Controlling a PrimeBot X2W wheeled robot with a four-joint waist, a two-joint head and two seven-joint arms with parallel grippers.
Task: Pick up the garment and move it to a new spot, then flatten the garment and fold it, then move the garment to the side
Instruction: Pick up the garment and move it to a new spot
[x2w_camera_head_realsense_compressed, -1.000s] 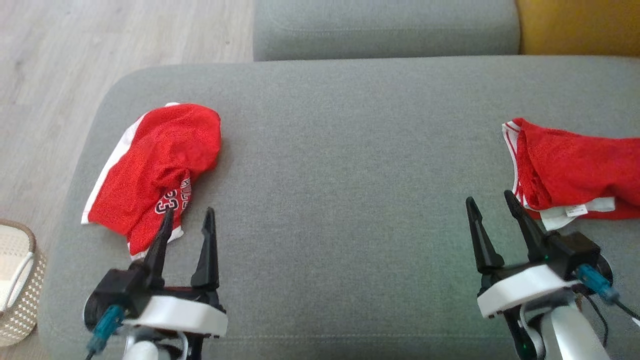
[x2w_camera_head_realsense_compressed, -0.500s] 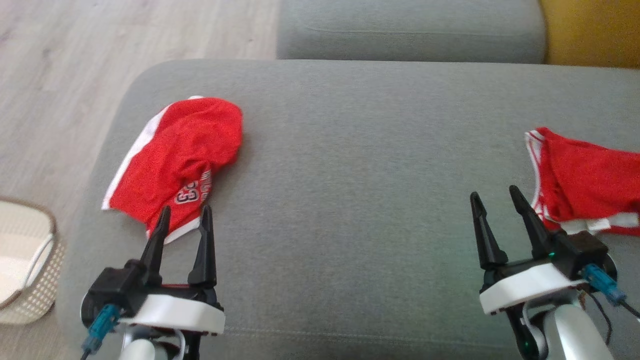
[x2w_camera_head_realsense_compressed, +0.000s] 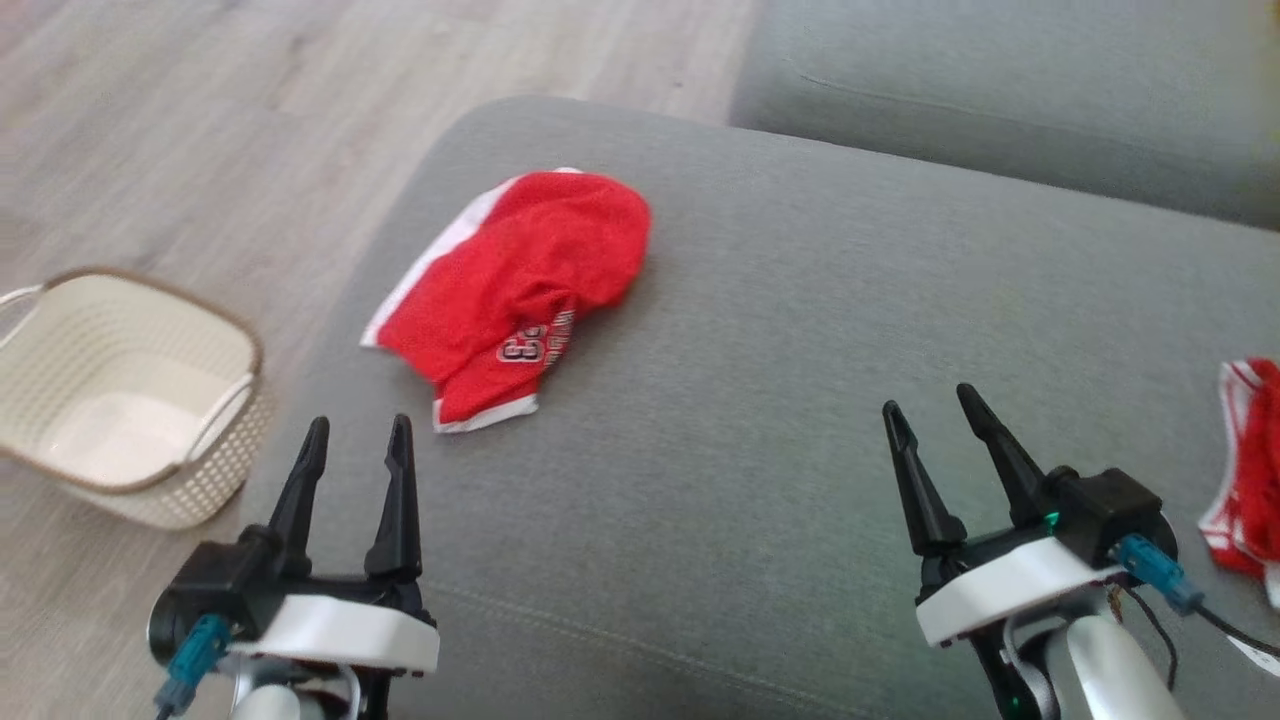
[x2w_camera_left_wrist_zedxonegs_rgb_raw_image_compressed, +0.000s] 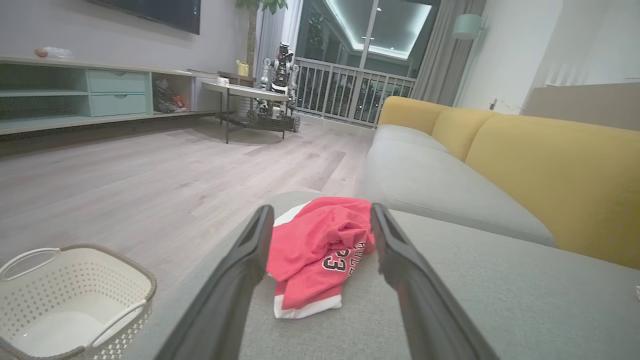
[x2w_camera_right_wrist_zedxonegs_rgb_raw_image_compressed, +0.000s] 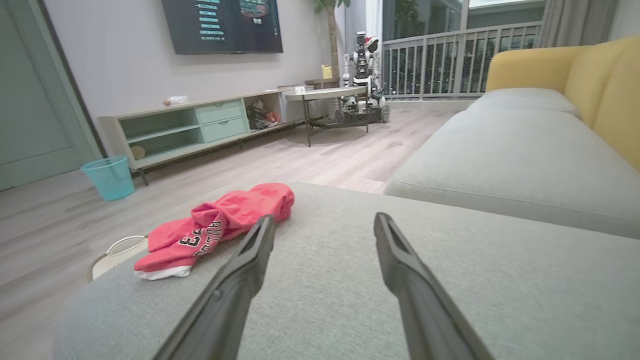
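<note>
My head camera has swung left over the last second, so the whole head view has slid to the right. The white basket (x2w_camera_head_realsense_compressed: 200, 495) was only a sliver at the left edge and now shows almost whole on the wooden floor (x2w_camera_head_realsense_compressed: 200, 130), beside the grey cushion (x2w_camera_head_realsense_compressed: 800, 330). The second red garment (x2w_camera_head_realsense_compressed: 1250, 470) has slipped to the right edge, mostly cut off. The left gripper (x2w_camera_head_realsense_compressed: 357, 425) overlapped the hem of the red jersey (x2w_camera_head_realsense_compressed: 520, 290) before. Now its tips stand clear, with the jersey ahead and to their right.
</note>
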